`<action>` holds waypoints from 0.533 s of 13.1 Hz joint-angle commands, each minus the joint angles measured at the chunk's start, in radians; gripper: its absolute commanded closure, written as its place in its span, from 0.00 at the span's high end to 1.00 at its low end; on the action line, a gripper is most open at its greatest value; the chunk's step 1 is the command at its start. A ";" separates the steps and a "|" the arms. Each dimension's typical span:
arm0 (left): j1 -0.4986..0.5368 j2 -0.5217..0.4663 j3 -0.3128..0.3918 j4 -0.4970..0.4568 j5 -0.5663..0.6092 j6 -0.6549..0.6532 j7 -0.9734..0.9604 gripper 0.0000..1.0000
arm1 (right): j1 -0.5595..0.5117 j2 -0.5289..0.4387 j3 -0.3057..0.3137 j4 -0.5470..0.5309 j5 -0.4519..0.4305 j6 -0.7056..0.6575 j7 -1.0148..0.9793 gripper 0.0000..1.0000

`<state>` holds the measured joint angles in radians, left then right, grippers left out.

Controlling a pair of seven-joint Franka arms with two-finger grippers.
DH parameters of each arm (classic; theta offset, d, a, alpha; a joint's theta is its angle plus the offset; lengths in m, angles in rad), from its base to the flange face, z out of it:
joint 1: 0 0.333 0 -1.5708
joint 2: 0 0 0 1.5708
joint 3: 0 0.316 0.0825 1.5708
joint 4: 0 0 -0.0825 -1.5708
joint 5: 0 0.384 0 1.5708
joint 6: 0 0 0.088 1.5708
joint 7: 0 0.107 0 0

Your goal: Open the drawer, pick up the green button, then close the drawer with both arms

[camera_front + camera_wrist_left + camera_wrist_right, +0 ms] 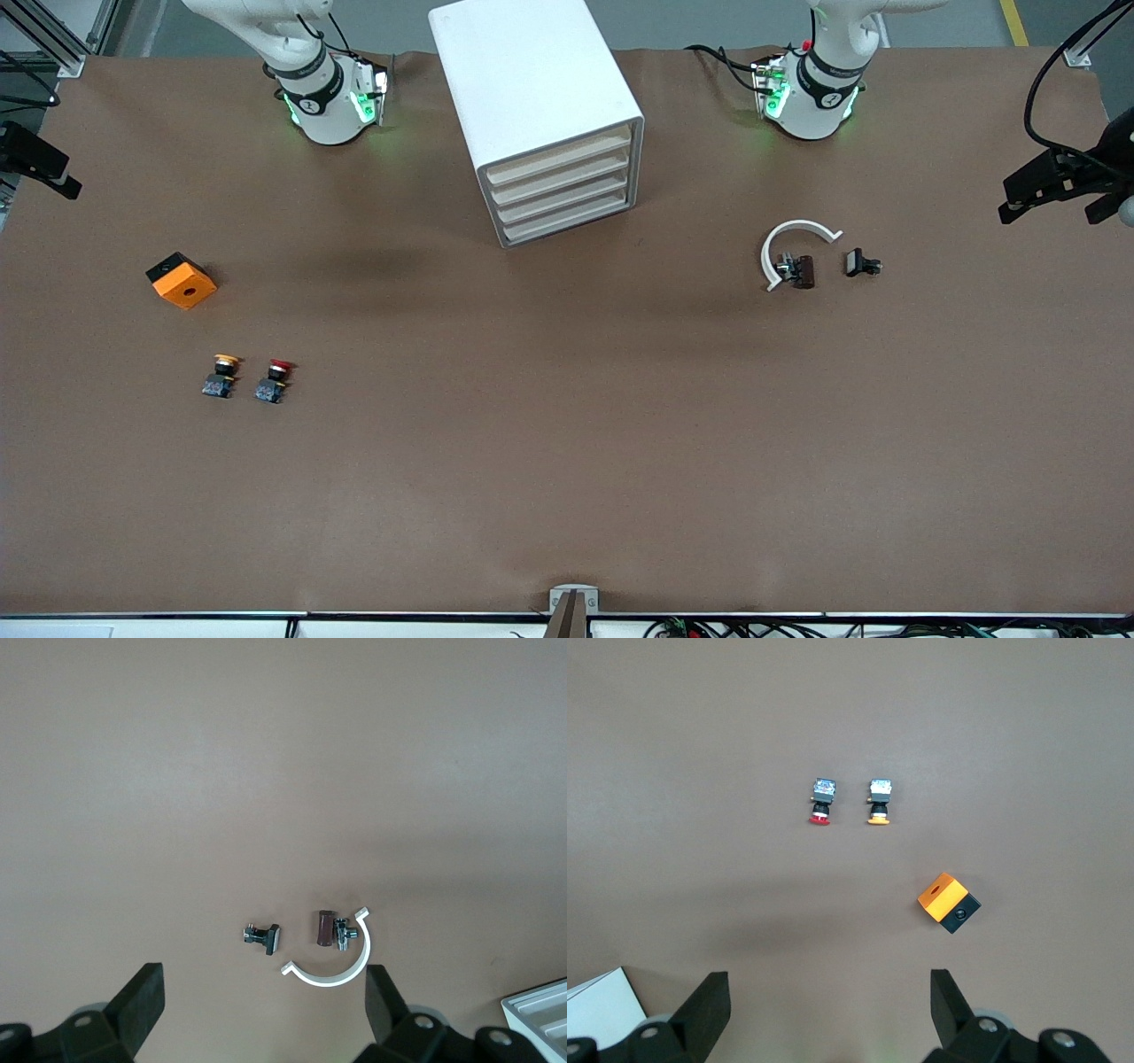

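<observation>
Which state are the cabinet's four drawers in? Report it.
All shut. The four beige drawer fronts sit flush within the white cabinet, none pulled out. Both arms wait, and no green button shows.

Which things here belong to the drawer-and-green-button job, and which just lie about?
Job:
- cabinet with four shut drawers
- left gripper, open, over the table near the clip
- right gripper, open, over the table near the orange box
- green button: not in view

Lying about:
- yellow button
- red button
- orange box
- white clip
- brown part
- black part
</observation>
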<state>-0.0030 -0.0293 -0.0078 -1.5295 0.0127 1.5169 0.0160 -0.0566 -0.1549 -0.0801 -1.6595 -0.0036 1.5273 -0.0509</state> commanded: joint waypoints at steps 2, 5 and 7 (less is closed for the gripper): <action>0.000 0.006 0.002 0.012 -0.011 -0.003 -0.008 1.00 | -0.019 -0.021 0.014 -0.017 -0.006 0.007 -0.001 1.00; 0.001 0.006 0.002 0.011 -0.011 -0.003 -0.025 1.00 | -0.020 -0.021 0.014 -0.017 -0.006 0.007 -0.001 1.00; 0.006 0.011 0.003 0.006 -0.011 -0.007 -0.063 1.00 | -0.020 -0.021 0.014 -0.017 -0.006 0.007 -0.003 1.00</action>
<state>-0.0026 -0.0256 -0.0075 -1.5298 0.0127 1.5162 -0.0130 -0.0566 -0.1549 -0.0801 -1.6595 -0.0036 1.5273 -0.0509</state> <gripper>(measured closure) 0.000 0.000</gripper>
